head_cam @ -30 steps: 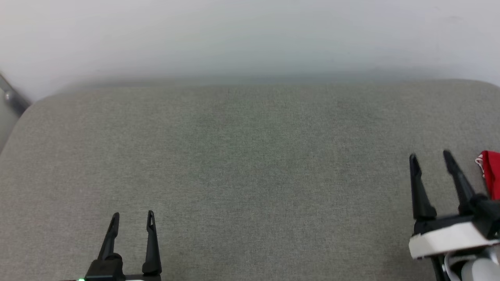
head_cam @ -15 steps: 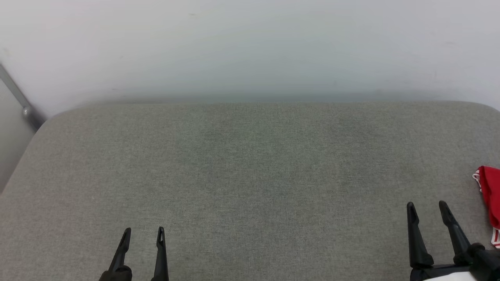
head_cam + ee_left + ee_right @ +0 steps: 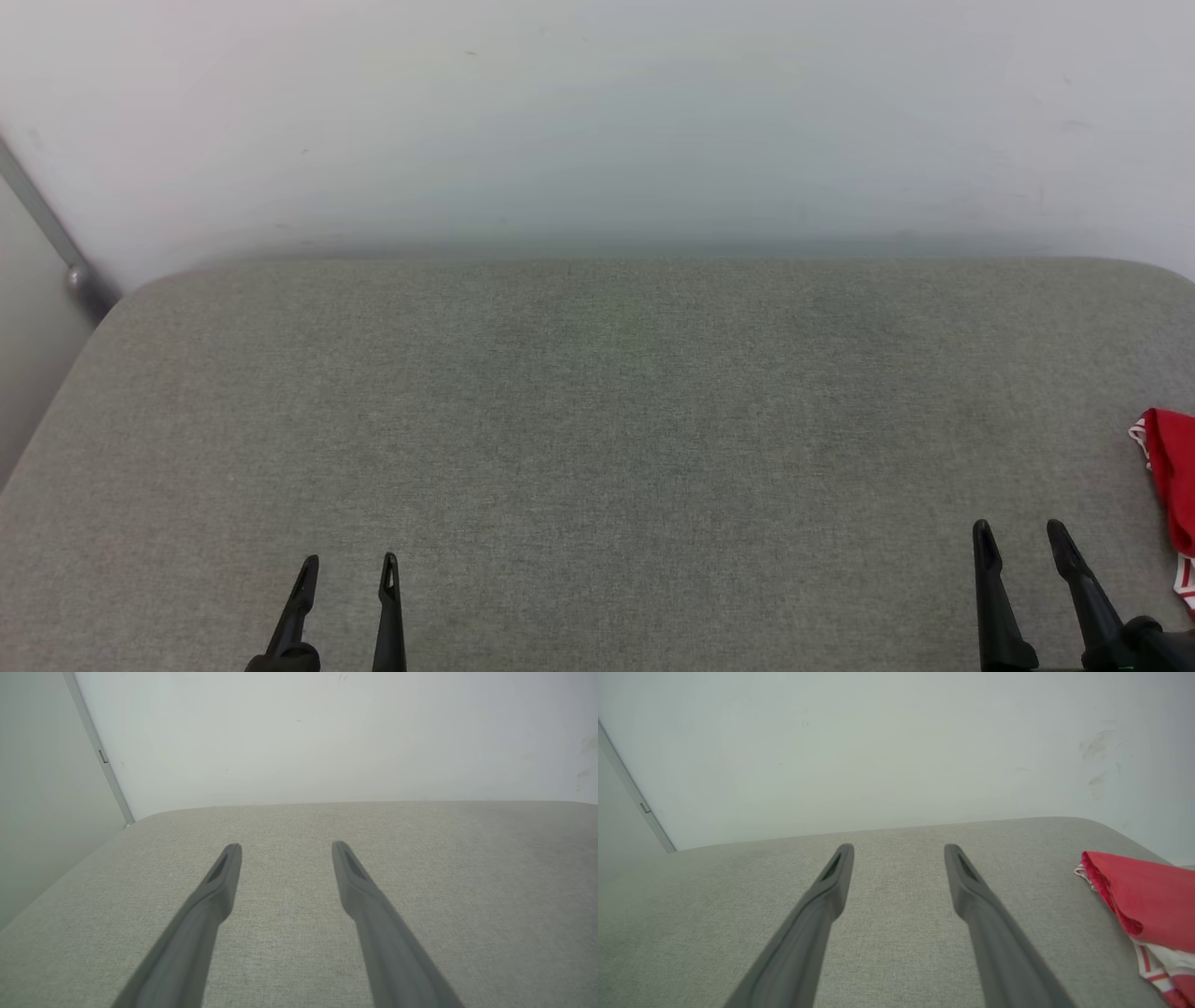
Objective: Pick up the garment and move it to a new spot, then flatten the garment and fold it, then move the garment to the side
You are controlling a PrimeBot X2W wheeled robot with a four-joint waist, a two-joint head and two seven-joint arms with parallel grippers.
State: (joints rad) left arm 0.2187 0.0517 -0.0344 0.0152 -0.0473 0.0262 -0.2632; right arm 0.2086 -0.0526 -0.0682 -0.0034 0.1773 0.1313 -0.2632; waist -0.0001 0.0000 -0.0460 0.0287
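On my head feed I look down on a wide grey fabric pad [image 3: 597,448]. Its weave is fine and even, and the far corners are rounded. The back edge runs straight along a pale, nearly white wall [image 3: 597,121], with a soft shadow where the two meet. At the far left a thin grey metal strip [image 3: 45,229] slants down the wall to the pad's corner. In my left wrist feed a duller grey-green panel [image 3: 42,812] stands beyond it. My right wrist feed picks up a few faint scuff marks [image 3: 1096,760] high on the wall at the right.

The left gripper [image 3: 348,560] sits at the bottom left of the head feed. Its two dark fingers are parted a moderate way and hold nothing; plain weave shows between them. The right gripper [image 3: 1018,525] sits at the bottom right, spread about as wide and also with nothing in it. I cannot tell how high either one hangs over the fabric.

The garment [image 3: 1172,476] lies on the pad at its right edge, near the rounded far corner and cut off by the frame. It is to the right of the right gripper and apart from it. It is a folded red bundle with white, red-striped trim peeking out underneath.
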